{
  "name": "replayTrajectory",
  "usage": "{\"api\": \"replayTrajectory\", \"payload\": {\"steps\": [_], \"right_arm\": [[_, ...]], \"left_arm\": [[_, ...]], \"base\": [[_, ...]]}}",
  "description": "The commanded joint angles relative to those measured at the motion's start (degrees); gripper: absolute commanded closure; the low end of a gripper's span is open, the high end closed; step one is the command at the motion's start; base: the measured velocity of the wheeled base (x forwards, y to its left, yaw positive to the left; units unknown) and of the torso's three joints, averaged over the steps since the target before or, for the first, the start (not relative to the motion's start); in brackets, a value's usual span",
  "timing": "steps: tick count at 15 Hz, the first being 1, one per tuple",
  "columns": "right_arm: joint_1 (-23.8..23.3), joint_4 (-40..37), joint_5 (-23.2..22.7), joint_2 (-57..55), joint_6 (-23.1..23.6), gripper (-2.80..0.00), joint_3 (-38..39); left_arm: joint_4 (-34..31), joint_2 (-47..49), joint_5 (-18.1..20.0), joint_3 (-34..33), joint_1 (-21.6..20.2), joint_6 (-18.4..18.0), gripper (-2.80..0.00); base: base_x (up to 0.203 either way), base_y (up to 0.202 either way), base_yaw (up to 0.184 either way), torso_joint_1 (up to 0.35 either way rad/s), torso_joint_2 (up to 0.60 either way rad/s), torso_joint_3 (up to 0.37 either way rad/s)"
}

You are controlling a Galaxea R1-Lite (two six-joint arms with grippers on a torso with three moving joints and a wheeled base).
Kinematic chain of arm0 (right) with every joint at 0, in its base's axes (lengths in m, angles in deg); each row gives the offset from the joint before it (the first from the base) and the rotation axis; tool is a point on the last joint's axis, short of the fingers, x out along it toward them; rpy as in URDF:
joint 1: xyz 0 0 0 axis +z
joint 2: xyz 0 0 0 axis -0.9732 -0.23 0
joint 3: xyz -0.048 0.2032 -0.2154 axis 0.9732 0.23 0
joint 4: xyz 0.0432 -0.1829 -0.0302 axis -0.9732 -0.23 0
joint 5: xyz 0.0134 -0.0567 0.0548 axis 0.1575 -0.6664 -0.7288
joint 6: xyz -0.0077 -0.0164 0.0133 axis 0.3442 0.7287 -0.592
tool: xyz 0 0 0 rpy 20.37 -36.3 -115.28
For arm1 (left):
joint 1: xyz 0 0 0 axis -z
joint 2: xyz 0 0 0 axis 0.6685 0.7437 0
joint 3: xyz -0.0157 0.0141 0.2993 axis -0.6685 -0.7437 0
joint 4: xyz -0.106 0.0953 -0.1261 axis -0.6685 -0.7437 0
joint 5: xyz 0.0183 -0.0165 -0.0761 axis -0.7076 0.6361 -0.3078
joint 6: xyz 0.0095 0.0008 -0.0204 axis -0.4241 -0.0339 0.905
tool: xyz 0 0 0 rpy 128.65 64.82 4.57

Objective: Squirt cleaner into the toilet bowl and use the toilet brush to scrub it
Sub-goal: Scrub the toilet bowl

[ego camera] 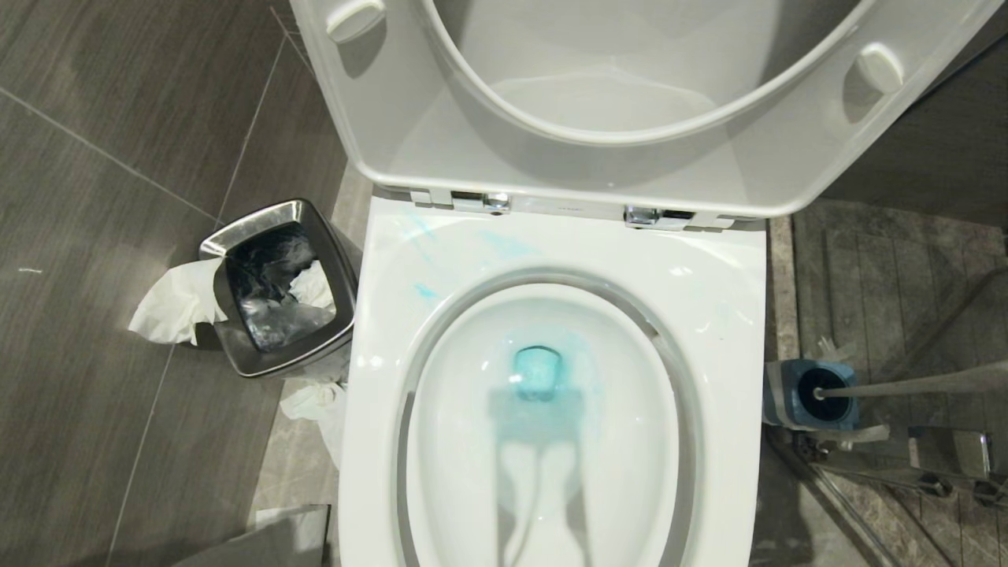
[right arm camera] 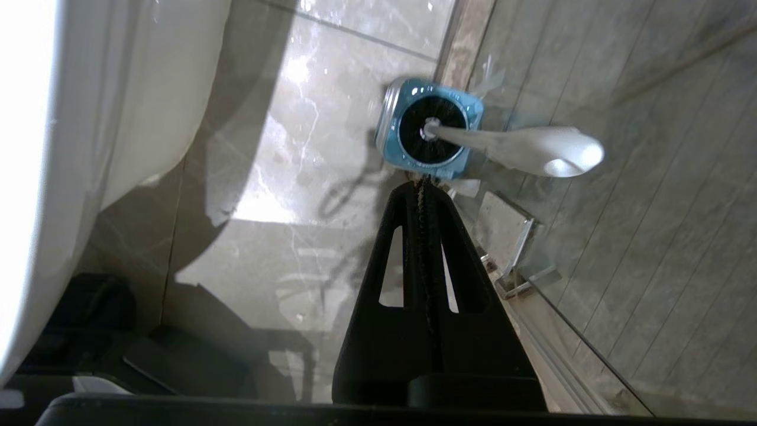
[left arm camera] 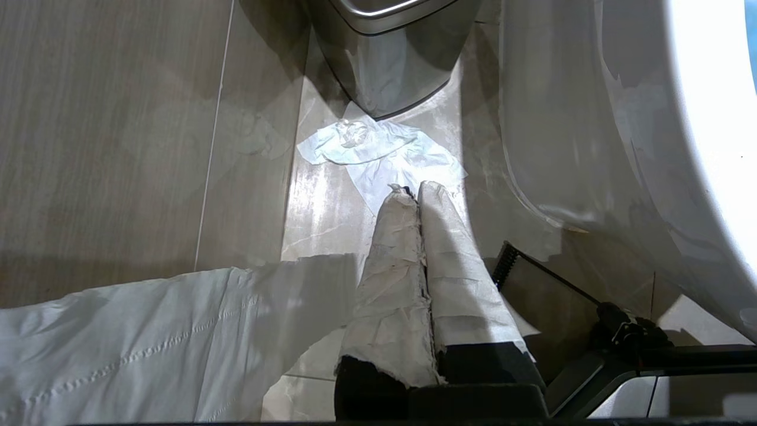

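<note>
The right gripper, two slotted black fingers, is pressed fully together with nothing between its tips, and it hangs above the marble floor with its tips just short of the squarish blue-and-grey holder. Beyond the tips, the toilet brush stands in that holder: its bushy black bristle head fills the opening, and its long white-grey plastic handle leans up and away from the gripper to a rounded end, untouched. To one side of this gripper rises the glossy white ceramic toilet bowl, its plastic seat and lid raised; translucent turquoise cleaner tints the water in the basin and smears the rim near the hinges. The left gripper, its fingers wrapped in white cloth, is likewise closed and empty, hanging low on the bowl's other side. Just past its tips a crumpled white tissue lies on the floor, and beyond that stands the small steel bin.
</note>
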Motion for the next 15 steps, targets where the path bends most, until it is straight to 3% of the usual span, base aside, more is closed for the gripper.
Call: {"api": "replayTrajectory", "payload": {"steps": [1,7,9,13,15], "right_arm": [[0.01,-0.19,0.01,3.05,-0.14,0.0,-0.02],[-1.38,-0.67,-2.28,9.93,-0.58,0.0,-4.55],[-3.65,-2.57,-5.65,11.8,-0.4,0.0,-8.53],[-11.61,-27.14,-8.18,16.12,-0.58,0.0,-11.02],[-15.45,-33.27,-9.59,16.45,-1.88,0.0,-8.1]], "left_arm": [[0.0,0.09,0.02,0.0,0.0,0.0,0.0],[0.0,0.09,0.02,0.0,0.0,0.0,0.0],[0.0,0.09,0.02,0.0,0.0,0.0,0.0],[0.0,0.09,0.02,0.0,0.0,0.0,0.0],[0.0,0.09,0.02,0.0,0.0,0.0,0.0]], "base": [[0.0,0.0,0.0,0.0,0.0,0.0],[0.0,0.0,0.0,0.0,0.0,0.0],[0.0,0.0,0.0,0.0,0.0,0.0],[0.0,0.0,0.0,0.0,0.0,0.0],[0.0,0.0,0.0,0.0,0.0,0.0]]}}
